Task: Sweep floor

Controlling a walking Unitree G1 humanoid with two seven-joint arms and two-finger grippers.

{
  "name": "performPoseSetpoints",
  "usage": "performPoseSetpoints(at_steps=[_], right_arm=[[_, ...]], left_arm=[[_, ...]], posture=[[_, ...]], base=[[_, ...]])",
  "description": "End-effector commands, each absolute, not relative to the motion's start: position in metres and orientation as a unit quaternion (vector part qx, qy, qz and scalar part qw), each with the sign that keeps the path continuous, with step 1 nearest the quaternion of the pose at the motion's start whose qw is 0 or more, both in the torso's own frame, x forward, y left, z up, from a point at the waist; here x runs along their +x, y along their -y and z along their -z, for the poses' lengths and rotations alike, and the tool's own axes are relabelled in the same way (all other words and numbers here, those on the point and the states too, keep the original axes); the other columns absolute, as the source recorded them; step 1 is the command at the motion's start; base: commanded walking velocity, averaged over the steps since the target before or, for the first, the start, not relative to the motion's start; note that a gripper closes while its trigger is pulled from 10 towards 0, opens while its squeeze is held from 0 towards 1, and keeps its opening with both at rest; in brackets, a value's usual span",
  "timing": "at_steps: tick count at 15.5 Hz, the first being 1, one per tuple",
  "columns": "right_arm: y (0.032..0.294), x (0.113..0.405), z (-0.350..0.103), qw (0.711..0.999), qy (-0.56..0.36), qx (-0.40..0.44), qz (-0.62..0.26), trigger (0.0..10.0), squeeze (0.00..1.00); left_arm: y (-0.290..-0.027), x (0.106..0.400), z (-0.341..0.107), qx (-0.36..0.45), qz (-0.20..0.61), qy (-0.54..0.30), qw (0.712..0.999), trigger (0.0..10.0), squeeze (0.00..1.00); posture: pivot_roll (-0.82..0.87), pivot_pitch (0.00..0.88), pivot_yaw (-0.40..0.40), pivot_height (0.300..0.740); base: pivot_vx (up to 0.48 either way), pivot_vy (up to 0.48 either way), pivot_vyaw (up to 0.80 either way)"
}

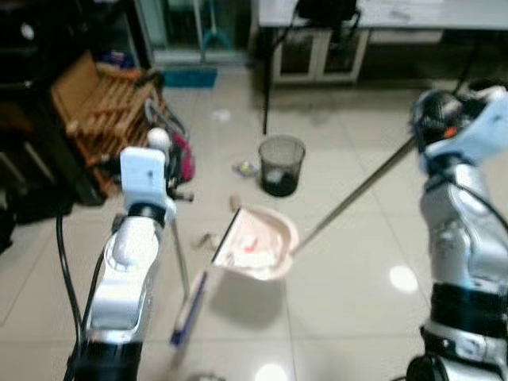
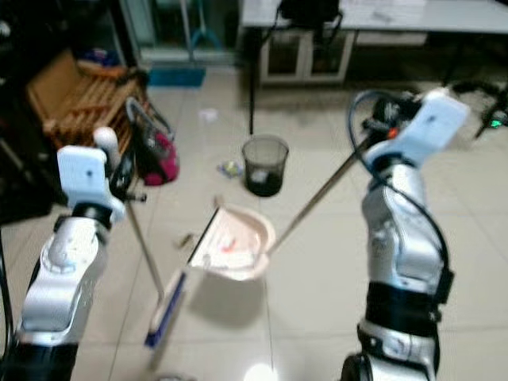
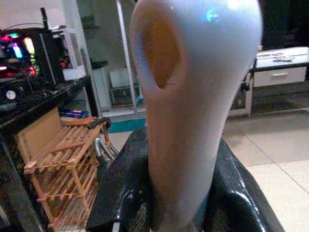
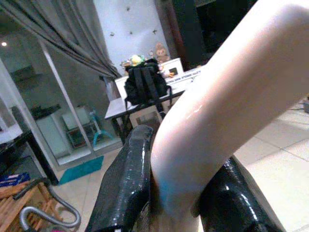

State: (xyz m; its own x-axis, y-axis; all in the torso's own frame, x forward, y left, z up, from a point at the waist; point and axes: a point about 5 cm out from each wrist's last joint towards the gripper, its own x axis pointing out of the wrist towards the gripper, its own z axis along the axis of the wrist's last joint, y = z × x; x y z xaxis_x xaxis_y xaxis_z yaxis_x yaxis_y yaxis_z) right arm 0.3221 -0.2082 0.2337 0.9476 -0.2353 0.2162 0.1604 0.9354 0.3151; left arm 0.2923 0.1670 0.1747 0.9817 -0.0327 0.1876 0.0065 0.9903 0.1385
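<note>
Two light, stiff, slick long-handled tools: left gripper (image 3: 178,203) was clamped on the broom (image 1: 181,278) handle's top end, brush just above the tiled floor (image 1: 349,278), right gripper (image 4: 178,198) clamped on the dustpan (image 1: 258,242) handle end, pan near the bin (image 1: 281,164); gripping lower would likely steady both.

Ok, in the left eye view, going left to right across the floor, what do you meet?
Wooden rack → broom head → dustpan → dustpan handle → right gripper. The bin stands farther back, above the dustpan.
</note>
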Motion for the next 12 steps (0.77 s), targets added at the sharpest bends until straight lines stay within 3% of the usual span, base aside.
performPoseSetpoints(at_steps=[1,12], right_arm=[[0.2007,0.3235,-0.2479,0.973,0.153,0.155,0.082,10.0,0.0],[0.2014,0.3235,-0.2486,0.969,0.158,0.168,0.085,10.0,0.0]], left_arm=[[-0.1694,0.2926,-0.1834,0.076,0.005,0.114,0.991,10.0,0.0],[-0.1711,0.2928,-0.1841,0.073,0.002,0.117,0.991,10.0,0.0]], posture=[[-0.02,0.051,0.005,0.74],[-0.02,0.042,0.011,0.74]], base=[[0.465,0.0,0.0],[0.479,0.0,-0.04]])
